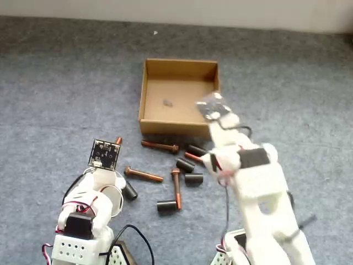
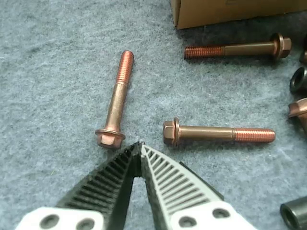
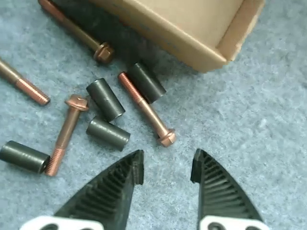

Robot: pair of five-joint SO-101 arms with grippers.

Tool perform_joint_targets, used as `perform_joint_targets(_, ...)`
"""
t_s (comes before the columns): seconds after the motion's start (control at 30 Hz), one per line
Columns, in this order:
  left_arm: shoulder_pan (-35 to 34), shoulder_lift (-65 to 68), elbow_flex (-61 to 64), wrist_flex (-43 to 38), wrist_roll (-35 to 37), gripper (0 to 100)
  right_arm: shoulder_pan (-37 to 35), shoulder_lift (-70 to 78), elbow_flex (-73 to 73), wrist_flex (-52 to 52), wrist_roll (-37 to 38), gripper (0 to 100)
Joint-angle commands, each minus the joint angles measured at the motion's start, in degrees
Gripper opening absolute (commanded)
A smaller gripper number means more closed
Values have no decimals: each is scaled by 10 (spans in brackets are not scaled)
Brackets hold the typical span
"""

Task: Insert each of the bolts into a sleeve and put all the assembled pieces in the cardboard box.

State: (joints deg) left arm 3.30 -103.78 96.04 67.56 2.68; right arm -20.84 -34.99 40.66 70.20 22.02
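Several copper bolts and black sleeves lie loose on the grey carpet in front of the cardboard box [image 1: 177, 69]. My left gripper [image 2: 140, 143] is shut and empty, its tips between the heads of two bolts [image 2: 115, 100] [image 2: 218, 133]. A third bolt [image 2: 237, 49] lies by the box wall [image 2: 230, 12]. My right gripper [image 3: 168, 165] is open, just behind the head of a bolt [image 3: 146, 109] that leans against a sleeve [image 3: 146, 81]. Two more sleeves [image 3: 105, 99] [image 3: 108, 133] lie beside it. In the high view the left arm [image 1: 91, 204] is at the lower left, the right arm [image 1: 248, 165] at the right.
The box [image 3: 192, 24] holds only a small dark speck [image 1: 167, 102]. Another sleeve [image 3: 24, 155] and bolt [image 3: 67, 134] lie farther out, and a sleeve [image 1: 129, 191] sits next to the left arm. Open carpet surrounds the pile on the left and right.
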Motion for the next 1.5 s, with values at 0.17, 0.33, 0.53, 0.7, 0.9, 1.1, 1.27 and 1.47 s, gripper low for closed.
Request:
perform_joint_targets(0.17, -4, 0, 11, 4, -4, 8, -73, 215, -134, -3, 67, 170)
perform_joint_targets(0.33, -4, 0, 11, 4, -4, 8, -73, 324, -215, -3, 70, 170)
perform_joint_targets(0.53, -4, 0, 11, 4, -4, 8, -73, 425, -303, -3, 76, 170)
perform_joint_targets(0.7, -4, 0, 11, 4, -4, 8, -61, 495, -347, -3, 127, 170)
perform_joint_targets(0.9, -4, 0, 11, 4, -4, 8, -28, 563, -391, -3, 136, 169)
perform_joint_targets(1.1, -4, 0, 11, 4, -4, 8, -5, 594, -397, -3, 180, 86)
perform_joint_targets(1.27, -4, 0, 11, 4, -4, 8, 4, 596, -397, 2, 187, 70)
perform_joint_targets(1.47, -4, 0, 11, 4, -4, 8, 0, 591, -397, 15, 185, 7)
